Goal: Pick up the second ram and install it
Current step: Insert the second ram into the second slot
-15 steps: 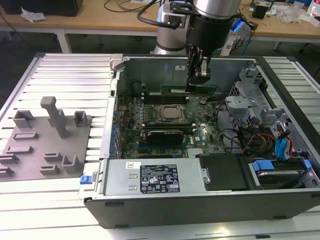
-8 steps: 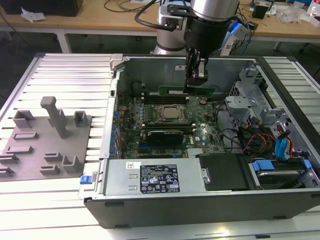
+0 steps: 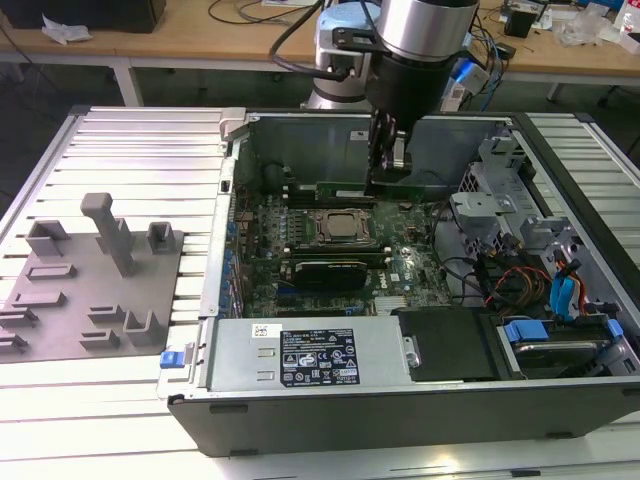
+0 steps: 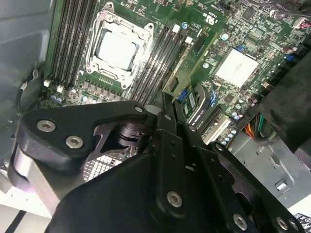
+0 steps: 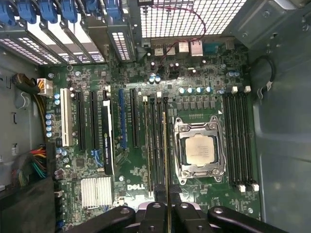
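the second ram (image 5: pixel 165 160) is held in the gripper (image 5: pixel 167 208), whose fingers are drawn in narrow and pressed against the strip's two flat faces. in the first wrist view the board is seen edge-on, lined up along the memory slots (image 5: pixel 151 145) that lie just beside the cpu socket (image 5: pixel 199 150). in the exterior view it is seen as a long green strip (image 3: pixel 345 187) low inside the open computer case (image 3: pixel 400 400), on the far side of the socket, with the gripper directly above it. whether its lower edge is already touching a slot cannot be told. the grey tray (image 3: pixel 60 300) is seen well apart, outside the case on the exterior view's left.

the board is judged to be light, thin and stiff along its length, yet fragile: it can be cracked if twisted, and its contact edge and small chips are best left untouched. a hold on the flat faces near the upper edge, about mid-length, is judged safest, so that the strip is kept level and upright. the faces are smooth, so some slipping may be expected under a downward push.
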Motion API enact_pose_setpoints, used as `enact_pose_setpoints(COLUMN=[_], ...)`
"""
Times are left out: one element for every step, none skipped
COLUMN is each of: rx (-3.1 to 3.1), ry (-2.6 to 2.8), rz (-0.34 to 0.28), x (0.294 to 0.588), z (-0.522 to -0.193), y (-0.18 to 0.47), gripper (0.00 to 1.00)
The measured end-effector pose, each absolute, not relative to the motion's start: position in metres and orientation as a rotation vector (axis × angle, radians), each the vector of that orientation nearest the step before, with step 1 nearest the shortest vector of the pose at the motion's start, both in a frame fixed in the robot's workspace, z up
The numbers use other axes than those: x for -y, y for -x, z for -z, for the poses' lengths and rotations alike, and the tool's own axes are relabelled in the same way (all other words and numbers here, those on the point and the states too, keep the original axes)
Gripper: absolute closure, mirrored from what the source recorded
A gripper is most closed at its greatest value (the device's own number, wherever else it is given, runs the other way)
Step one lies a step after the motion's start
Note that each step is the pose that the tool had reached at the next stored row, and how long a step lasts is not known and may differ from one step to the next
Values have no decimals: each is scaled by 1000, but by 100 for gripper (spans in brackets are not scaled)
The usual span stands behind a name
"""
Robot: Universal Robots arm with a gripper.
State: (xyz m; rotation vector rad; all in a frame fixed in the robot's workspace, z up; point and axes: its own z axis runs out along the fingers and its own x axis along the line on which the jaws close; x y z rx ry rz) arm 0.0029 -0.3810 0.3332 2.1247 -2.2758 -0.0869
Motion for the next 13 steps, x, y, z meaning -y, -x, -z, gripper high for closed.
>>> enact_pose_setpoints(rx=[2276,2276,2276,2276,2276,2276,2276,2276,2276,2276,2276,2276,2276], ry=[-2125,-2125,-2125,-2125,-2125,-2125,-2125,-2125,-2125,-2125,-2125,-2125,-2125], rz=[87,87,87,87,87,87,87,87,87,87,87,87,87], x=[381,381,381,381,381,381,381,381,381,381,381,381,381], z=[-332,-331,-331,-330,-329,-328,-327,-327,-326,-325,-325,-324,-323], y=[-3,-3,-3,-3,-3,-3,-3,-3,-3,-3,-3,-3,-3], gripper=[87,87,87,87,87,87,87,87,87,87,87,87,87])
